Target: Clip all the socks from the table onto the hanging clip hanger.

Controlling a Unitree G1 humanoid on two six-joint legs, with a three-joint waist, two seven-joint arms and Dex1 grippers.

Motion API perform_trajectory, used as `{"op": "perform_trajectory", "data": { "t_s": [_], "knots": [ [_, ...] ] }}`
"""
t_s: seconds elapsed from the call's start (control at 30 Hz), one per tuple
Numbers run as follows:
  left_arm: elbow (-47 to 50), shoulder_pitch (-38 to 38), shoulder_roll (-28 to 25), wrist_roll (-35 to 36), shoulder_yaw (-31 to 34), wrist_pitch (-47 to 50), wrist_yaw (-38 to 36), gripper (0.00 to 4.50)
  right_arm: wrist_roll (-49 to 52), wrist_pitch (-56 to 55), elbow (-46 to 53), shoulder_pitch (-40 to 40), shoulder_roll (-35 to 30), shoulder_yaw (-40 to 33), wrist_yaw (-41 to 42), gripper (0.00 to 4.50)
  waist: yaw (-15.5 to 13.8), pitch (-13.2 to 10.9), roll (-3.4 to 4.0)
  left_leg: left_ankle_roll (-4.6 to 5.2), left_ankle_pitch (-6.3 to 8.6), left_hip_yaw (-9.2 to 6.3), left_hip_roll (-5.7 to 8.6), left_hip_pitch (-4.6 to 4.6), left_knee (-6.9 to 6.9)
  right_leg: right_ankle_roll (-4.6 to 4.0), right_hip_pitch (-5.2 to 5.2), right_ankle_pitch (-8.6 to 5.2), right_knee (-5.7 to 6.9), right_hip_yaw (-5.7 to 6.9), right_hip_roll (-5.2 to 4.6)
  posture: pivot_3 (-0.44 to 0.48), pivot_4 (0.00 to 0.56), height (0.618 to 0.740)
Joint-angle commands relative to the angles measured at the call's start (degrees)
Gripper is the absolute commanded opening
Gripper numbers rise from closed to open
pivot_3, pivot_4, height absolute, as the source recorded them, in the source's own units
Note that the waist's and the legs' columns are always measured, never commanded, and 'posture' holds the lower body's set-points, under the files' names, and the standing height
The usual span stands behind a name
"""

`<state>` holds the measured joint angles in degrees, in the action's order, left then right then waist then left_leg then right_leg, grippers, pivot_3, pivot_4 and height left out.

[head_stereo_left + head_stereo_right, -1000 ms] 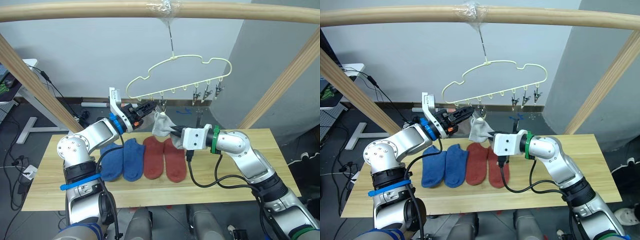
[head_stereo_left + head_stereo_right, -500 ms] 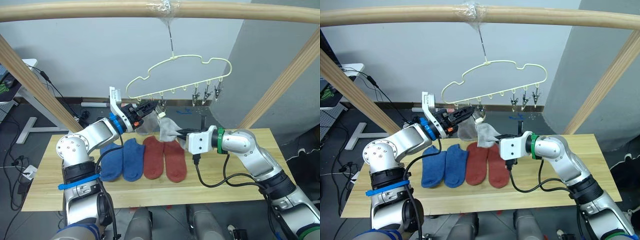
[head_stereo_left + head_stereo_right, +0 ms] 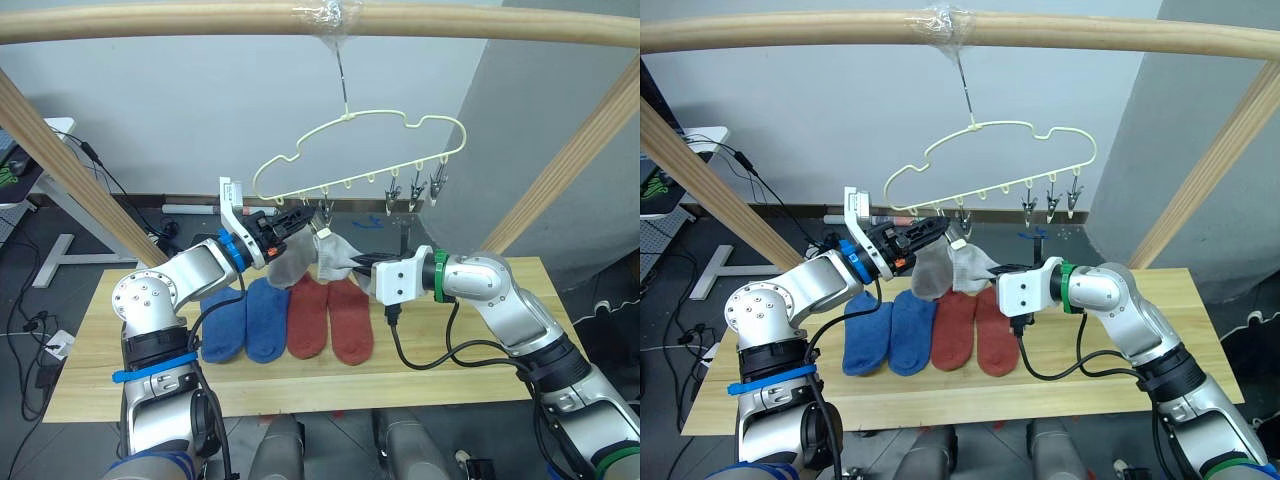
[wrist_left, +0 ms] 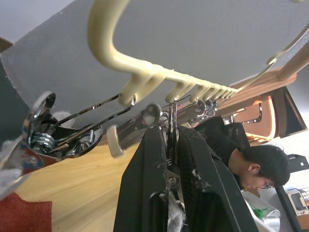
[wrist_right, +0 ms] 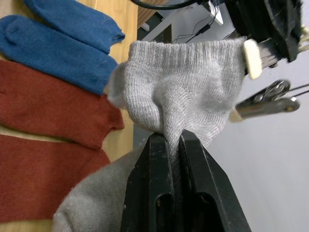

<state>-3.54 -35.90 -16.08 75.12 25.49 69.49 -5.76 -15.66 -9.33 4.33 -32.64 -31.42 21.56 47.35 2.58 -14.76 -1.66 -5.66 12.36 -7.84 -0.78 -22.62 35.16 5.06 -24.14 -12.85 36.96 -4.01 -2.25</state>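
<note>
On the table [image 3: 480, 360] lie two blue socks [image 3: 245, 318] and two rust-red socks [image 3: 330, 318], side by side. The pale yellow clip hanger [image 3: 346, 116] hangs from the top pole. Its metal clips [image 3: 415, 188] dangle in a row. My left gripper [image 3: 298, 215] is raised under the hanger's left end, shut on one clip [image 4: 169, 125]. My right gripper [image 5: 174, 140] is shut on a light grey sock [image 5: 183, 96], held up so its cuff touches a cream-tipped clip [image 5: 251, 52]. More grey fabric [image 3: 290, 262] hangs below my left gripper; whether it is a second sock I cannot tell.
A round wooden frame surrounds the work: a top pole [image 3: 150, 20] and slanted side poles [image 3: 70, 170] [image 3: 570, 160]. A black cable [image 3: 430, 360] loops from my right arm over the table. A person [image 4: 251, 164] sits beyond the table.
My right gripper has drawn back to the right, and the grey fabric has spread out between it and the left gripper. The left gripper has stayed at the clip.
</note>
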Motion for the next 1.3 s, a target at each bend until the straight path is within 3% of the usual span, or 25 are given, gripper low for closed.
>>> {"op": "perform_trajectory", "data": {
  "t_s": [0.03,0.3,0.6,0.8,1.1,1.3],
  "knots": [
    [2.19,0.64,-0.25,1.73,-0.53,-0.29,-0.24,0.06,0.52,0.05,1.75,-0.84,0.29,-1.0,-0.01,0.02,-0.02,0.0,0.0,0.0,0.0,0.0,0.0,-0.01,0.0,0.0,0.0,0.0,-0.01,0.0,0.0,0.018,0.224,0.74],
    [3.47,1.57,-0.83,1.8,-1.1,-1.0,-0.67,0.06,0.52,0.63,1.57,-1.27,0.7,-1.01,0.04,0.02,-0.04,0.0,0.0,0.0,0.0,0.0,0.0,0.0,0.0,-0.03,0.0,0.02,0.0,0.0,0.0,0.018,0.224,0.74],
    [3.63,1.81,-1.28,3.86,-1.0,-1.3,-0.26,2.92,0.7,0.8,0.98,-1.46,0.83,-1.15,-0.04,0.0,-0.23,0.0,0.0,0.0,0.0,0.0,0.0,-0.02,0.0,-0.02,-0.01,0.01,-0.01,0.0,0.0,0.024,0.226,0.74],
    [4.6,2.03,-2.86,7.39,-0.1,-0.6,0.66,4.49,0.58,0.53,-0.22,-1.57,1.29,-1.06,-0.61,0.0,-0.24,0.0,0.0,0.0,0.0,0.0,0.0,-0.02,0.0,-0.02,-0.02,0.01,-0.01,0.0,0.0,0.028,0.226,0.74],
    [13.04,8.02,-11.54,16.1,-1.18,-0.04,6.0,4.49,2.76,1.42,-4.84,-2.03,5.75,-1.54,-2.01,0.0,-0.53,-0.01,-0.01,0.0,0.0,-0.03,-0.02,-0.02,-0.06,-0.05,-0.05,0.01,0.0,0.0,-0.01,0.062,0.225,0.74],
    [19.27,13.99,-17.12,17.26,-2.46,-1.3,7.05,4.5,7.9,6.33,-5.02,0.18,9.65,-2.64,-1.42,1.83,-0.94,-0.01,-0.02,0.0,0.0,-0.04,-0.01,-0.02,-0.08,-0.11,-0.05,0.01,0.0,0.01,-0.01,0.09,0.225,0.74]
  ]
}}
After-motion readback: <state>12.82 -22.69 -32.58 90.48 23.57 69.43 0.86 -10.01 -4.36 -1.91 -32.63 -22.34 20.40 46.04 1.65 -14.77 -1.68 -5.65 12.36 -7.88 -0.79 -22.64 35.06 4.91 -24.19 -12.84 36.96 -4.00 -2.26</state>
